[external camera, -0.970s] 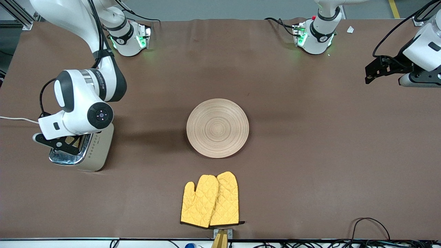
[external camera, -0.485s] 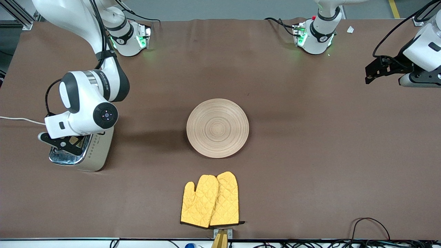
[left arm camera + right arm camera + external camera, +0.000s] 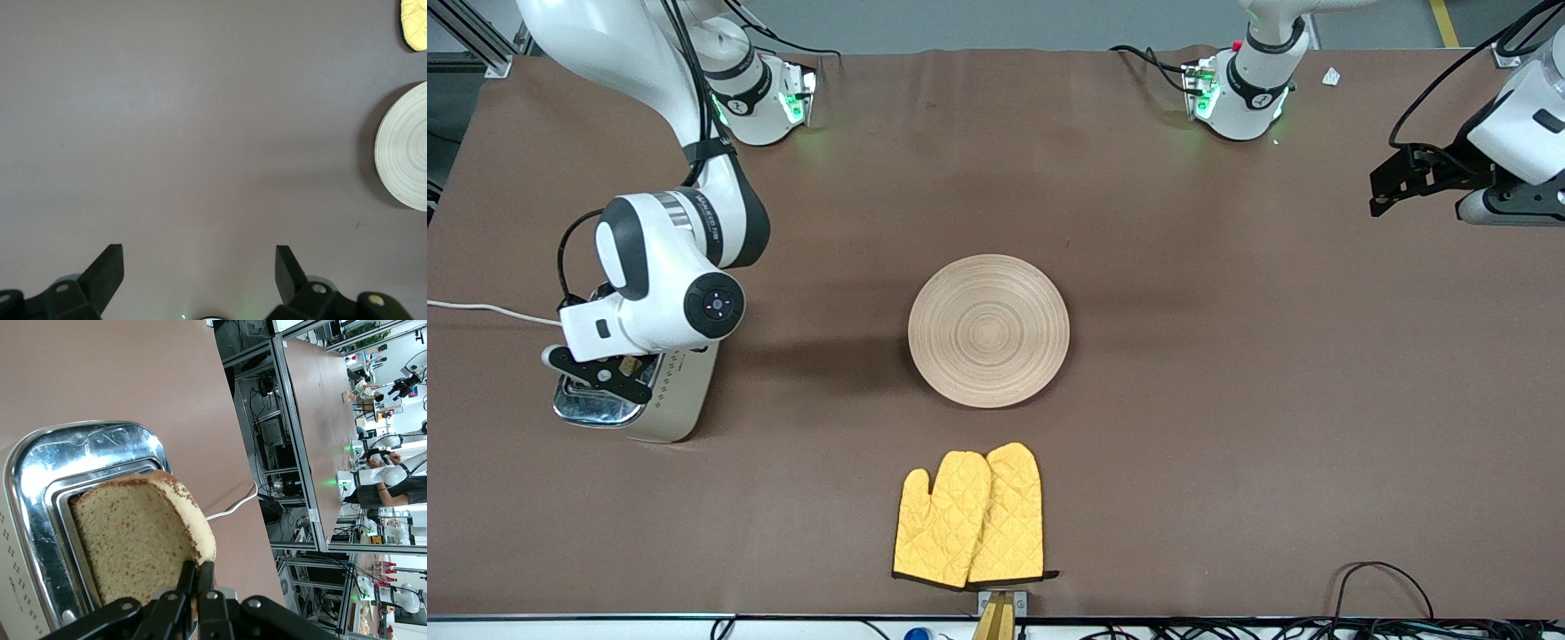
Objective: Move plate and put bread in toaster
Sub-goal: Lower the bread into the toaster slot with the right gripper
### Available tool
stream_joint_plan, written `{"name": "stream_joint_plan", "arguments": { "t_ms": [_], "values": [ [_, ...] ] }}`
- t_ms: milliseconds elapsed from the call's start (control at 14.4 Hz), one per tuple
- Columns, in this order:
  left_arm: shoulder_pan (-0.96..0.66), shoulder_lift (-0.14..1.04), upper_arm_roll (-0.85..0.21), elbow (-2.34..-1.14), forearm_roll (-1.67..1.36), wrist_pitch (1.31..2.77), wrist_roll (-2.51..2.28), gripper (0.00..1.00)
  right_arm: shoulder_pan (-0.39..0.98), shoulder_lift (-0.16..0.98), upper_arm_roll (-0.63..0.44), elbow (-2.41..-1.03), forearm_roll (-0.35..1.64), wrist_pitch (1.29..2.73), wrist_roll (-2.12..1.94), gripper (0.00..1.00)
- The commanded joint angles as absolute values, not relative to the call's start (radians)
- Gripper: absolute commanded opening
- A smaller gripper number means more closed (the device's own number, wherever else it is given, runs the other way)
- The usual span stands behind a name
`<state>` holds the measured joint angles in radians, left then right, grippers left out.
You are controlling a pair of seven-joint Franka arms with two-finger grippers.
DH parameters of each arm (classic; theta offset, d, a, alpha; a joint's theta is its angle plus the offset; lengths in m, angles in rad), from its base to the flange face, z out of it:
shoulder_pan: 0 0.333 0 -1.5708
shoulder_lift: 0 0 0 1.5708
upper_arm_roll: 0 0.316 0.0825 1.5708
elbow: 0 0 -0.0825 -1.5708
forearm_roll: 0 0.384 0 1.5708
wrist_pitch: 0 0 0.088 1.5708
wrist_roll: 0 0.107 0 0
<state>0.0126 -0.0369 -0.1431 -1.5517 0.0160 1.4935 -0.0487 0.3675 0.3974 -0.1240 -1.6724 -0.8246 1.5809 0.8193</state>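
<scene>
The cream toaster (image 3: pixel 660 404) stands at the right arm's end of the table. My right gripper (image 3: pixel 605 375) is over its chrome top and is shut on nothing, against the bread (image 3: pixel 630 364). In the right wrist view the fingers (image 3: pixel 198 577) touch the crust edge of the speckled bread (image 3: pixel 137 537), which stands on edge at the slot of the toaster (image 3: pixel 80 450); how deep it sits is hidden. The wooden plate (image 3: pixel 988 331) lies bare at mid-table and shows at the edge of the left wrist view (image 3: pixel 407 157). My left gripper (image 3: pixel 1387 188) waits open and empty over the left arm's end (image 3: pixel 200 267).
A pair of yellow oven mitts (image 3: pixel 971 517) lies nearer the front camera than the plate; one tip shows in the left wrist view (image 3: pixel 415 23). The toaster's white cord (image 3: pixel 480 308) runs off the table edge. Black cables (image 3: pixel 1383 578) lie at the front edge.
My right arm has shifted a little toward mid-table over the toaster, with its fingers shut and empty. The left arm, the plate and the mitts have not moved.
</scene>
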Motion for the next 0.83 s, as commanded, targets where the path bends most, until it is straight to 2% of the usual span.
{"name": "stream_joint_plan", "arguments": {
  "t_ms": [0,554,762],
  "values": [
    [0.018,-0.063,-0.144,-1.572,0.002,1.493,-0.054,1.0,0.37,0.385,-0.121,-1.697,-0.836,1.585,0.845,0.08],
    [0.018,-0.064,-0.144,-1.574,0.002,1.493,-0.054,1.0,0.368,0.414,-0.121,-1.732,-0.816,1.649,0.91,0.12],
    [0.018,-0.064,-0.144,-1.574,0.002,1.493,-0.054,1.0,0.368,0.426,-0.12,-1.732,-0.813,1.658,0.91,0.17]
  ]
}}
